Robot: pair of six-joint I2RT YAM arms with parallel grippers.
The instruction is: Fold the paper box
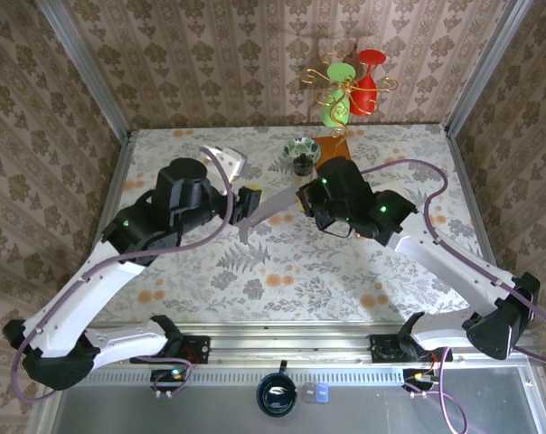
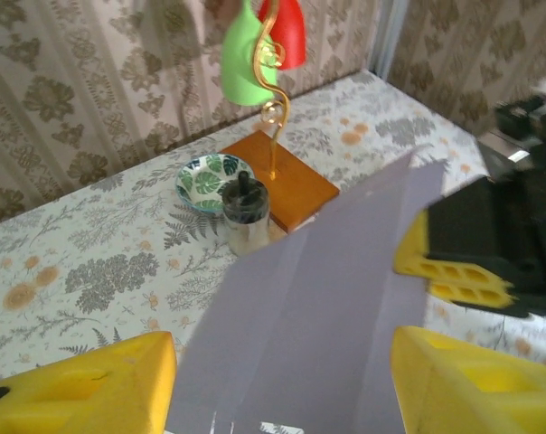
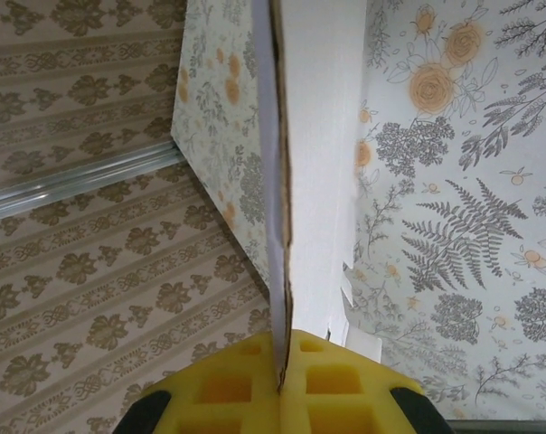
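Above the counter (image 1: 282,271), the flat paper box (image 2: 318,298) is hanging in the air between your arms. Your right hand (image 3: 282,384) is pinching its edge tight. Your left hand (image 2: 277,384) is gaping around it, released. Risk: with one edge gripped, the sheet is liable to pivot, sag or slip.

Even, bright light falls from above, leaving only soft shadows on the bench (image 1: 282,280). My left fingers (image 2: 92,384) blur close to the lens. The paper (image 3: 318,136) glares white in my right wrist view.
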